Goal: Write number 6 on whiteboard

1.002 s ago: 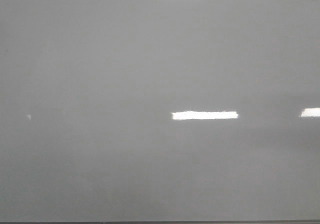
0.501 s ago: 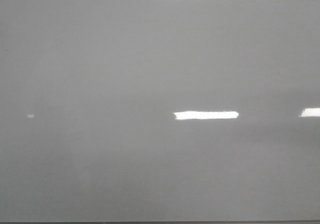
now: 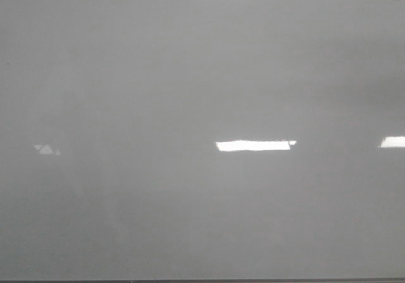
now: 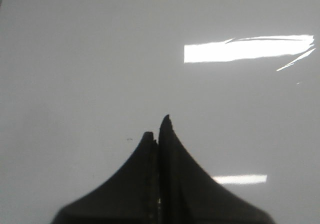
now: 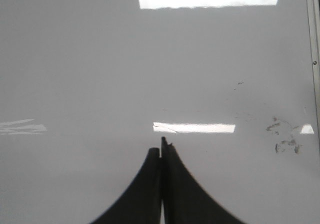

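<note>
Dim, soft-focus frames with harsh rectangular glare patches on the glossy whiteboard (image 3: 126, 74)

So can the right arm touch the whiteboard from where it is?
Probably yes. In the right wrist view the right gripper hangs over the whiteboard with its fingers pressed shut and holding nothing, and nothing lies between them and the board. How high it hangs cannot be told.

pale grey whiteboard (image 3: 190, 74), black grippers (image 4: 159, 129)
</note>
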Available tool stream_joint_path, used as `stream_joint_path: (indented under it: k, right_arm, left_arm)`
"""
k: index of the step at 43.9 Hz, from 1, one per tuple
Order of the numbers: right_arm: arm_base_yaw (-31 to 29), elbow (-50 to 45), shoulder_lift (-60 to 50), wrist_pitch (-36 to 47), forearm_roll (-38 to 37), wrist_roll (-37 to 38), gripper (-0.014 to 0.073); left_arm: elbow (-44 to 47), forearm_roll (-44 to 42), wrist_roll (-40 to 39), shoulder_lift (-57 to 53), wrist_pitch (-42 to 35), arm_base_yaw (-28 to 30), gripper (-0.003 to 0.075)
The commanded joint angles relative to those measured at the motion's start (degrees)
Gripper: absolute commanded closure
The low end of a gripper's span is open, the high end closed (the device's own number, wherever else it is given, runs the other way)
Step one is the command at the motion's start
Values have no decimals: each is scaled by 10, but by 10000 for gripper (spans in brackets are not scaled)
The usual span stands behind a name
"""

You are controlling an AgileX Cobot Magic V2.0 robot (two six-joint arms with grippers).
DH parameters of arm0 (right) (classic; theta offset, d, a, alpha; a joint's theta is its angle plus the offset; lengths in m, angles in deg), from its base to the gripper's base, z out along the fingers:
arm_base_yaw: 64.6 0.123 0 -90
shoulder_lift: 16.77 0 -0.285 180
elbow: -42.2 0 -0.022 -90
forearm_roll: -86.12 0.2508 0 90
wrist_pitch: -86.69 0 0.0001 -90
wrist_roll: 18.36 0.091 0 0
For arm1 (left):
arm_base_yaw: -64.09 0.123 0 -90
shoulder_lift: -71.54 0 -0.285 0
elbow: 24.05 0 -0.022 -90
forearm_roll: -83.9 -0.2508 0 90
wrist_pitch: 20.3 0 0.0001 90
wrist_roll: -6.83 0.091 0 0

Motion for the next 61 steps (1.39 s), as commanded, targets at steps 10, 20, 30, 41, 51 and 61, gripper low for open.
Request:
stream_joint_path:
  k: [10, 20, 30, 41, 51, 61]
  right_arm:
    - [0, 80, 125, -28, 1, 0, 662]
    - [0, 78, 179, -46, 1, 0, 662]
    - [0, 66, 235, -57, 1, 0, 657]
    - [0, 66, 253, -67, 1, -9, 329]
    - [0, 66, 253, -64, 1, -9, 43]
    - [0, 66, 253, -66, 1, -9, 44]
  left_arm:
    - [-90, -12, 1, 112, 65, -5, 741]
    - [-89, -7, 1, 151, 100, -5, 741]
    - [-75, 16, 1, 175, 105, -5, 740]
    - [-74, 15, 1, 226, 157, -5, 425]
    - [-88, 14, 1, 294, 169, -5, 162]
    - [-127, 14, 1, 389, 180, -5, 165]
